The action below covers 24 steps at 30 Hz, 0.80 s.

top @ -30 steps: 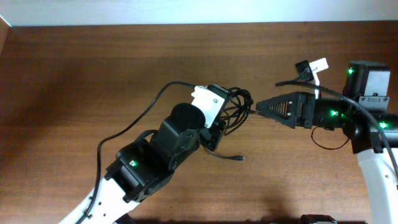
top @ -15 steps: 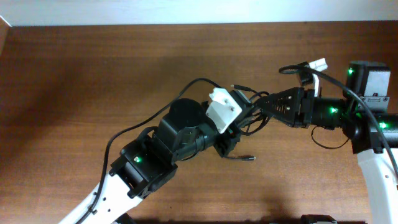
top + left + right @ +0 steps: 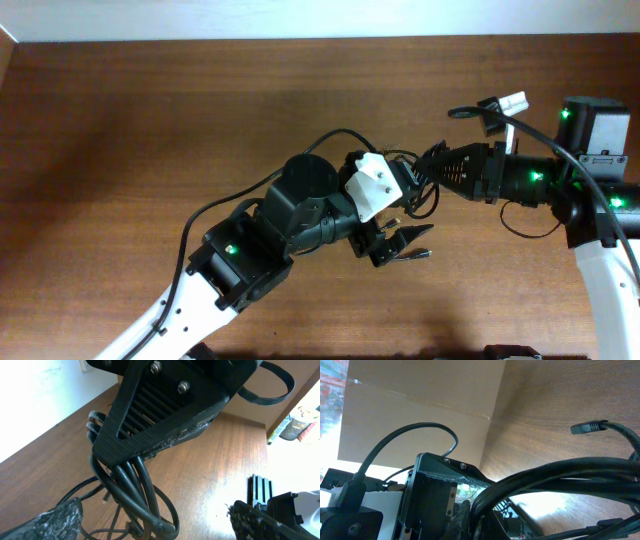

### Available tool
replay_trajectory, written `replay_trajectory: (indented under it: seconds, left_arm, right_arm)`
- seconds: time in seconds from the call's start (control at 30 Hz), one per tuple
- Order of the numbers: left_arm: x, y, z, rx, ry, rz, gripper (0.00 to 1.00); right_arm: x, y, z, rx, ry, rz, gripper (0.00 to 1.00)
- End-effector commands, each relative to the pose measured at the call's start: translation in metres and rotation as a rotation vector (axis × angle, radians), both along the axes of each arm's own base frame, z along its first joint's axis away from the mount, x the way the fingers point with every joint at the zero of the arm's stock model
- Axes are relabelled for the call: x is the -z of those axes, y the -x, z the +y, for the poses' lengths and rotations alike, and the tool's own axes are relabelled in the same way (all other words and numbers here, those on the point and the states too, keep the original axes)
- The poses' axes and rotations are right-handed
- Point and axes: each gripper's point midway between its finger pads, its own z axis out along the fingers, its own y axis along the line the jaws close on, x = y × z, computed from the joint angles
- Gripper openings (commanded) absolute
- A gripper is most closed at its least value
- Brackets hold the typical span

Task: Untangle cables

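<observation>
The cables (image 3: 418,196) are a bunch of thin black cords hanging between the two grippers near the table's middle. My right gripper (image 3: 426,172) is shut on the top of the bunch. In the left wrist view its black fingers (image 3: 150,415) pinch the cords (image 3: 135,485), which droop in loops below. My left gripper (image 3: 405,244) is open just below and in front of the bunch, its taped fingertips (image 3: 47,520) spread wide either side of the loops with nothing gripped. One plug end (image 3: 587,426) sticks out free above the cables (image 3: 560,472).
The brown wooden table (image 3: 140,120) stretches wide to the left and back. A loose plug end (image 3: 424,252) lies by the left fingers. The right arm's own wire (image 3: 520,228) loops beside its wrist, and the left arm's wire (image 3: 250,186) arcs over its forearm.
My left gripper has opened, let go of the cables and swung right and toward the front. My right gripper has shut on the bunch and now holds it alone.
</observation>
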Motion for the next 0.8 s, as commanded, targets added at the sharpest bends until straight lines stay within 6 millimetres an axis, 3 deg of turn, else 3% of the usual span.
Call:
replay_trajectory:
  seconds: [0.0, 0.07, 0.17, 0.2, 0.27, 0.37, 0.43, 0.5, 0.57, 0.7, 0.73, 0.77]
  left_arm:
    - [-0.01, 0.005, -0.001, 0.024, 0.019, -0.02, 0.93]
    - [-0.01, -0.001, 0.004, -0.003, 0.027, -0.001, 0.99]
    - [-0.012, -0.039, 0.037, -0.233, 0.193, 0.347, 0.99]
    - [-0.015, -0.038, 0.039, -0.22, 0.243, 0.439, 0.99]
    - [-0.031, -0.012, 0.027, -0.024, 0.279, 0.459, 0.99]
    - [-0.038, 0.004, 0.022, 0.086, 0.281, 0.442, 0.99]
    - [-0.028, 0.006, 0.023, 0.119, 0.223, 0.357, 0.92]
    - [-0.006, -0.005, 0.022, 0.062, 0.167, 0.392, 0.84]
    - [0.01, -0.01, 0.015, 0.077, 0.146, 0.44, 0.84]
    - [0.013, -0.014, 0.006, 0.124, 0.162, 0.44, 0.72]
    - [0.01, -0.016, 0.005, 0.128, 0.171, 0.425, 0.6]
    - [0.009, -0.016, 0.005, 0.129, 0.173, 0.422, 0.56]
  right_arm:
    - [-0.007, 0.002, 0.0, -0.009, 0.003, -0.051, 0.04]
    - [-0.01, 0.006, 0.002, -0.046, -0.002, -0.113, 0.04]
    - [-0.01, 0.006, 0.002, -0.067, 0.018, -0.195, 0.04]
    - [-0.01, 0.006, 0.002, -0.071, 0.024, -0.216, 0.04]
    - [-0.011, 0.005, 0.002, -0.077, 0.031, -0.248, 0.04]
    - [-0.012, 0.004, 0.002, -0.076, 0.032, -0.262, 0.04]
    - [-0.012, 0.004, 0.002, -0.077, 0.031, -0.261, 0.04]
    - [-0.016, 0.008, 0.003, -0.096, 0.007, -0.264, 0.04]
    - [-0.016, 0.008, 0.004, -0.098, 0.005, -0.265, 0.04]
    - [-0.016, 0.008, 0.004, -0.098, 0.006, -0.265, 0.04]
    - [-0.016, 0.008, 0.004, -0.098, 0.006, -0.265, 0.04]
    - [-0.016, 0.008, 0.004, -0.098, 0.006, -0.265, 0.04]
